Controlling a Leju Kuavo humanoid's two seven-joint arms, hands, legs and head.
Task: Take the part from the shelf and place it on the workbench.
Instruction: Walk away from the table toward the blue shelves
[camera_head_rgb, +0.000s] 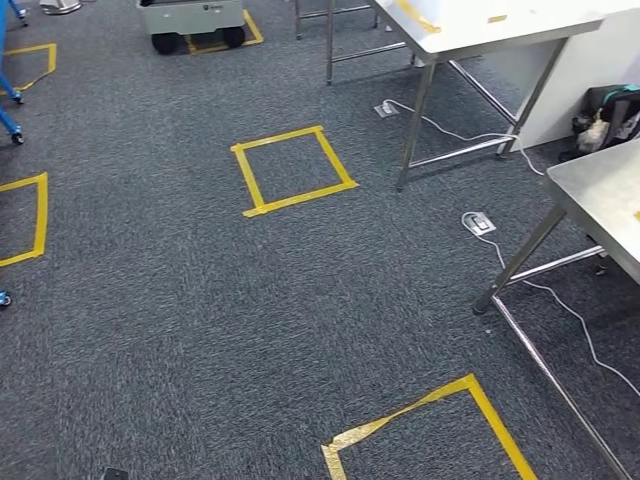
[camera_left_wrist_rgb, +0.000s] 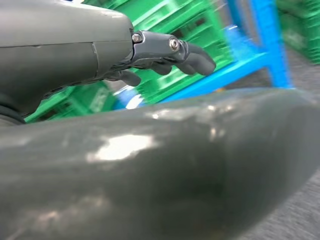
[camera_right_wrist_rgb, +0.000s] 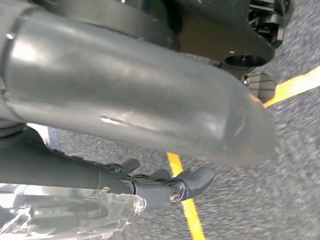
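- Head view: two metal tables (camera_head_rgb: 596, 190), five yellow tape squares (camera_head_rgb: 293, 170) on carpet.
- Right hand (camera_right_wrist_rgb: 158, 185) holds nothing, its fingers (camera_right_wrist_rgb: 196, 180) extended.
- Left hand (camera_left_wrist_rgb: 166, 52): fingers released, near green crates (camera_left_wrist_rgb: 181, 20).

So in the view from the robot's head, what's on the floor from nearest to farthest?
Partial yellow tape square at the bottom → floor socket with a white cable → full yellow tape square → second floor socket → grey wheeled cart.

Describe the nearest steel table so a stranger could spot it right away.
Start at the grey carpet with its yellow tape squares. At the right edge stands a steel table. Unlike the longer table behind it, it shows just a corner, with a white cable running beneath.
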